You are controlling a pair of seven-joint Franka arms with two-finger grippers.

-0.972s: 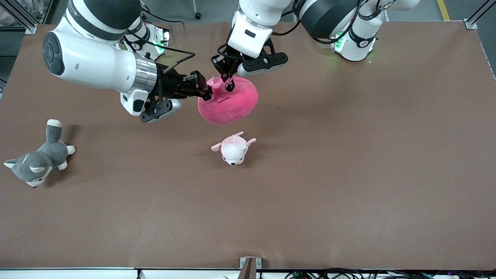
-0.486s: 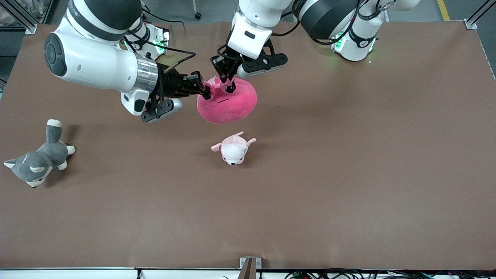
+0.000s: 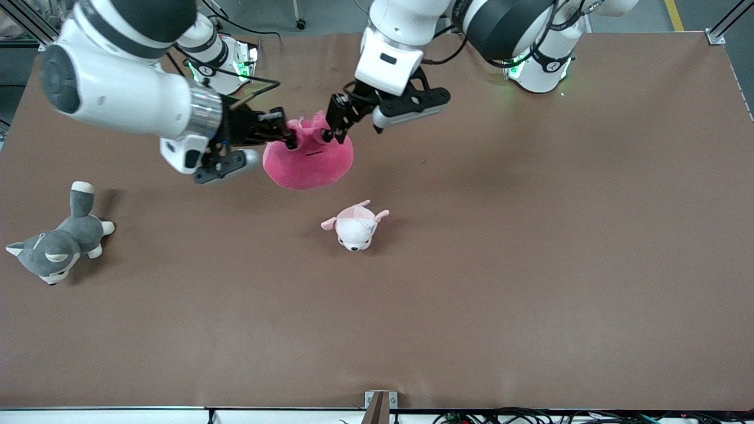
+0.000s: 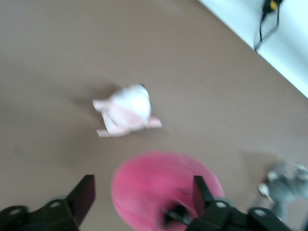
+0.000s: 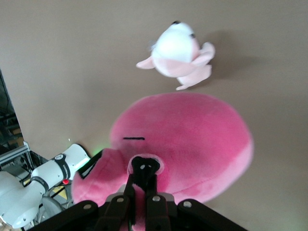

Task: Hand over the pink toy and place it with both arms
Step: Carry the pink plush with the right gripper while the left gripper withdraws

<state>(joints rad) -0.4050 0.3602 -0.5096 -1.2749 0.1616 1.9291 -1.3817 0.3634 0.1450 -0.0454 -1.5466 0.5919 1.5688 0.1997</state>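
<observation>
Pink toy (image 3: 307, 159) hangs in air under right end effector (image 3: 287, 136), pinched tight at top. Left end effector (image 3: 330, 131) beside toy, spread wide, holds nothing. Handover looks done. Next: right arm lowers toy to tabletop (image 3: 530, 265), away from small pink-white plush (image 3: 355, 225).

brown table (image 3: 530, 265), grey floor (image 3: 330, 15)
</observation>
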